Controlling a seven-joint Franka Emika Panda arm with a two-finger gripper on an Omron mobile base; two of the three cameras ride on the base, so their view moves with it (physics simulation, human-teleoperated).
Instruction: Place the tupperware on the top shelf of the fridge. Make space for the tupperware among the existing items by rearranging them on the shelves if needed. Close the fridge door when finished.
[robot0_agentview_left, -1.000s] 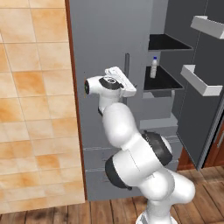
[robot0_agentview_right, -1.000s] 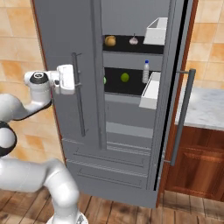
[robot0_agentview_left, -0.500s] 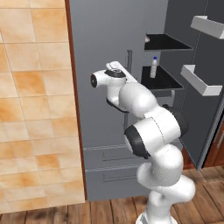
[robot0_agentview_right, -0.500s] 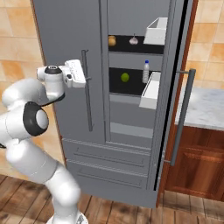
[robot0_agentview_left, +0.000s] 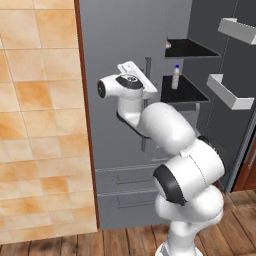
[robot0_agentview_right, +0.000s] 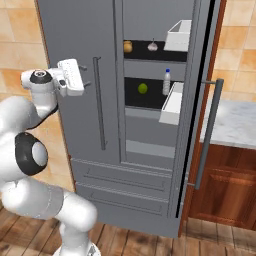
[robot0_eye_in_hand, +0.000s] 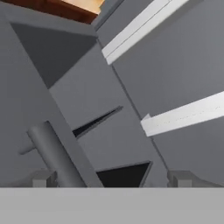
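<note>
The end effector stands wide and empty by the handle of the fridge, whose top shelf carries a potato and garlic.

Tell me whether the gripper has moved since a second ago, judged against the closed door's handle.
Yes. In the right base view the gripper has swung left, farther from the door handle.

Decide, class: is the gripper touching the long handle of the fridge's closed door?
Apart. In the right base view, grey door surface shows between the open gripper and the handle. The hand view shows its fingertips empty, the bar off to one side.
</note>
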